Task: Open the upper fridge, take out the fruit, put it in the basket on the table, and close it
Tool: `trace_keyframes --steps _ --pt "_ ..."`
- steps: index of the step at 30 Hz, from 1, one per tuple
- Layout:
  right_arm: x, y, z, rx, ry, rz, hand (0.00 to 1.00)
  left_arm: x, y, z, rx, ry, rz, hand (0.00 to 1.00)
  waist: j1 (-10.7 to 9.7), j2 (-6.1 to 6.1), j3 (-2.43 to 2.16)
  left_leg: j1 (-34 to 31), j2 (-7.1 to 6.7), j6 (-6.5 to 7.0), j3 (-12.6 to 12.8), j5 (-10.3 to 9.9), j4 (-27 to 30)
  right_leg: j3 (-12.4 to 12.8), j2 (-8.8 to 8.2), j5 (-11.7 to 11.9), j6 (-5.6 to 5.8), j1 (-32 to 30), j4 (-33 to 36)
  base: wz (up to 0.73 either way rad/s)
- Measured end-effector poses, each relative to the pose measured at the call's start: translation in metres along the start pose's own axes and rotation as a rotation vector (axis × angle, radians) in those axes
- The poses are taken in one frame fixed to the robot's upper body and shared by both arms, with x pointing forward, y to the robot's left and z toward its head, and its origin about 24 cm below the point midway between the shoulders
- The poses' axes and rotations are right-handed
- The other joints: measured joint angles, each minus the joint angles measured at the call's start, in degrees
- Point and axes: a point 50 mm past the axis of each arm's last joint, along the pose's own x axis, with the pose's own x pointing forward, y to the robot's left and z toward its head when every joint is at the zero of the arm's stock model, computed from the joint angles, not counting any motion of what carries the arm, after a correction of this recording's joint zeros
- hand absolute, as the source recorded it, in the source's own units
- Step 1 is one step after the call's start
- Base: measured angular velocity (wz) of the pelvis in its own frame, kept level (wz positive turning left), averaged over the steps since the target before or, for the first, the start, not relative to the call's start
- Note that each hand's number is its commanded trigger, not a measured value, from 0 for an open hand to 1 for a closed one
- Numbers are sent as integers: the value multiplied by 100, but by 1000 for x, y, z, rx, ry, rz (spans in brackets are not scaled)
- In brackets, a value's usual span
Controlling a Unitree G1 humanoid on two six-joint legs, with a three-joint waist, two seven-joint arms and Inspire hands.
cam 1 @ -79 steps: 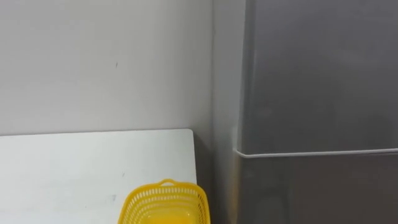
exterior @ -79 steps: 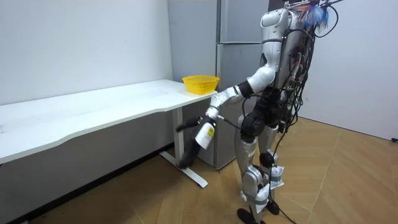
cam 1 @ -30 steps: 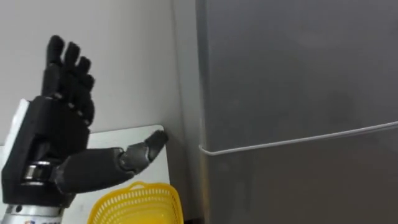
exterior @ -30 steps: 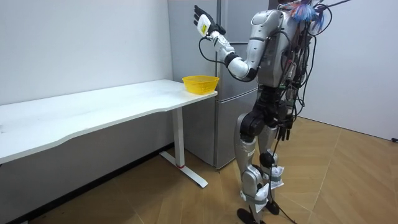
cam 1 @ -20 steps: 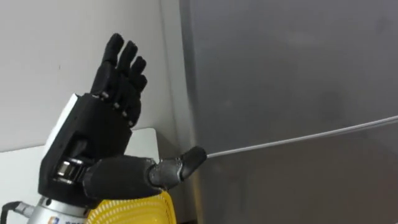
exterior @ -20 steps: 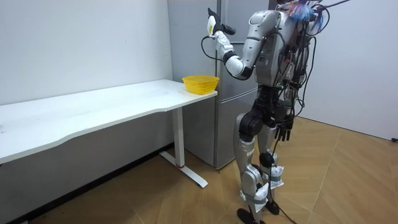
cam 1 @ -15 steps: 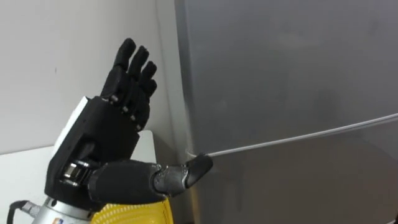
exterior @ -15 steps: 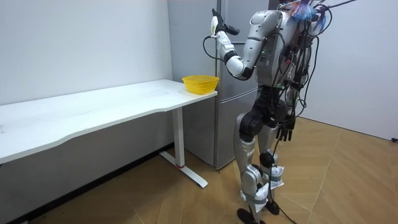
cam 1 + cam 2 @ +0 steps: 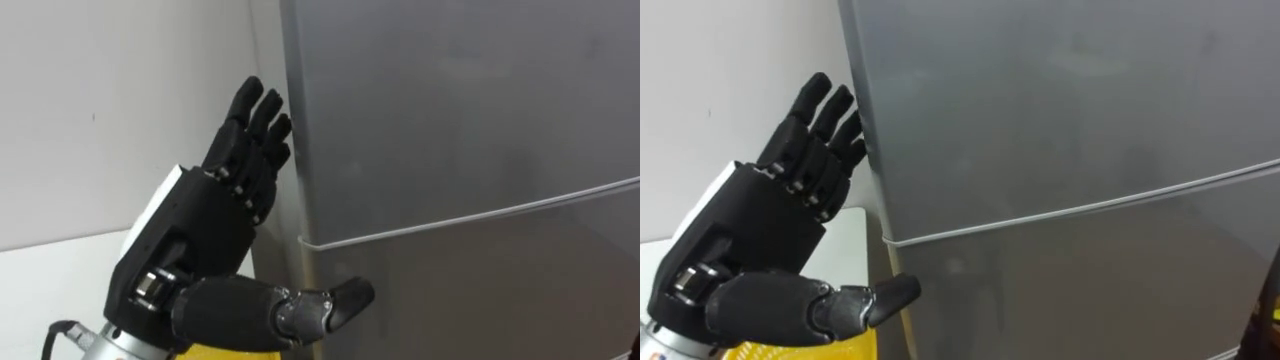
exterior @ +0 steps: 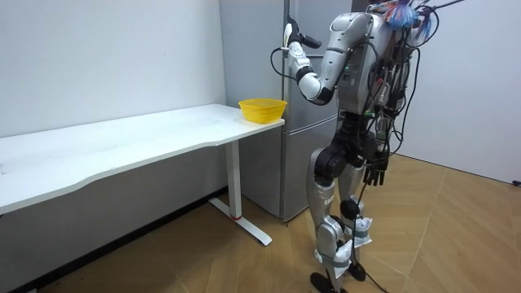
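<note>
left eye view: left hand [image 9: 197,240], fingers straight, seemingly touches the smooth grey fridge door [image 9: 450,110].

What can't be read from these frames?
- Fridge contents: both doors shut.
- Whether the left hand touches the upper door edge: fingers overlap it in the eye views, too small in the room view.
- Yellow basket contents: left hand covers it in the eye views.
- Right hand state: too small, room view.
</note>
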Motion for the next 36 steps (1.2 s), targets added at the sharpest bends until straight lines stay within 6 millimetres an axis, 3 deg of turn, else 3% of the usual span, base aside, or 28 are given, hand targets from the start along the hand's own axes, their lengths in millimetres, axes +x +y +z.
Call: trace_keyframes --steps 22,23,24,25,26,36 --pt "0 -1 0 1 -5 -21 0 0 0 0 1 -1 0 0 3 -10 -4 -8 -5 0 -2 0 -2 8 -4 0 0 -13 12 0" --pt "0 -1 0 1 -5 -21 0 0 0 0 1 -1 0 16 3 -11 -5 -8 -5 0 -2 0 -2 7 -4 0 0 -13 13 0" --pt "0 -1 0 1 -5 -21 0 0 0 0 1 -1 0 54 3 -11 -5 -7 -5 0 -2 0 -2 8 -4 1 0 -13 14 0" --pt "0 -1 0 1 -5 -21 0 0 0 0 1 -1 0 64 3 -11 -5 -7 -5 0 -2 0 -2 8 -4 0 0 -13 14 0" --pt "0 -1 0 1 -5 -21 0 0 0 0 1 -1 0 98 3 -12 -5 -7 -5 0 -2 0 -2 7 -4 1 0 -13 14 0" --pt "0 -1 0 1 -7 -22 0 -2 8 4 22 -17 58 99 21 -35 -11 -17 -9 0 -8 0 -4 -3 -11 1 1 -7 7 0"
